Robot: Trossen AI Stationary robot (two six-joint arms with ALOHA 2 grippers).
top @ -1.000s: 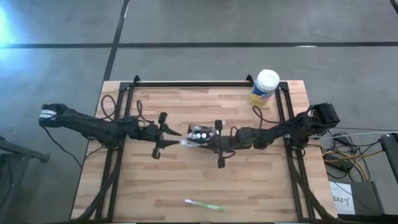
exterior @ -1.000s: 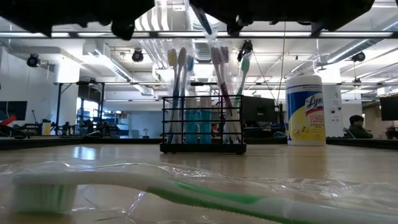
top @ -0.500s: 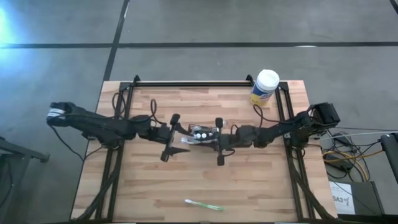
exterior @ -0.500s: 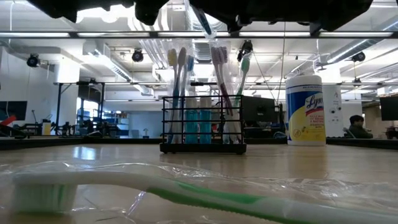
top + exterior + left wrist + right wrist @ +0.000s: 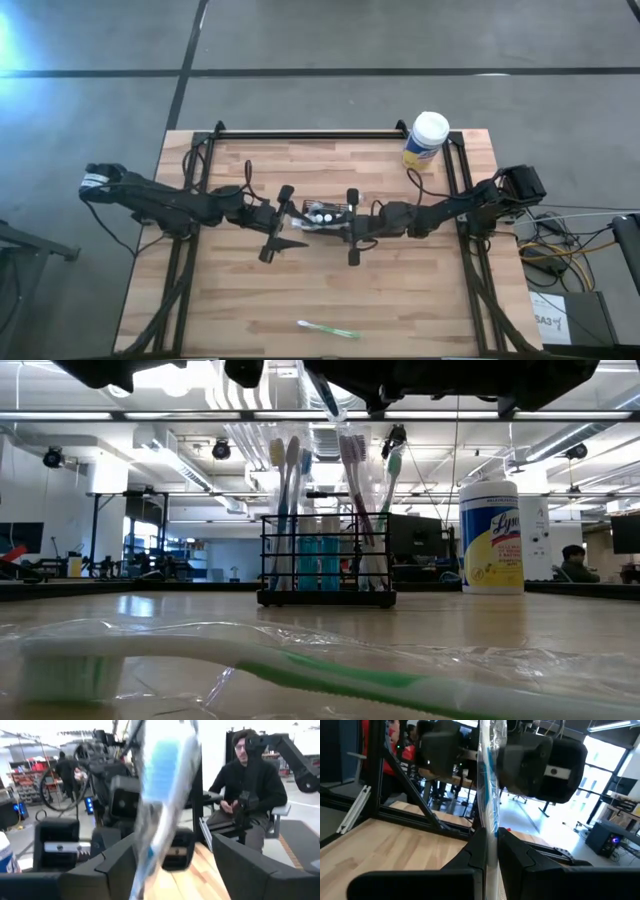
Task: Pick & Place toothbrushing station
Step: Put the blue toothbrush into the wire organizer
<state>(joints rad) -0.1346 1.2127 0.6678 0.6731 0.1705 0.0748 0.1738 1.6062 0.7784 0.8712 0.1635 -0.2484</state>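
The black mesh holder (image 5: 326,210) stands mid-table with several toothbrushes upright in it, as the low view (image 5: 325,565) shows. My right gripper (image 5: 348,230) is shut on a blue toothbrush in clear wrap (image 5: 487,770), just near of the holder and above the table. My left gripper (image 5: 284,222) is open. Its fingers stand on either side of the same brush's free end (image 5: 162,790) without touching it. A wrapped green toothbrush (image 5: 328,328) lies flat near the table's near edge. My right gripper pinches the wrapped blue toothbrush's handle (image 5: 490,827) between its two fingers. The fingers come level from the table's right side. The brush runs on past the fingertips toward my left gripper. It is lifted clear of the table.
A yellow canister with a white lid (image 5: 426,140) stands at the far right of the table. Black frame rails (image 5: 310,134) run along the far edge and both sides. Bare wood lies between the holder and the green toothbrush. A seated person (image 5: 245,780) is beyond the table.
My left gripper has moved toward the table's right edge, up to the free end of the wrapped toothbrush, and has stayed open. My right gripper and the brush have kept still.
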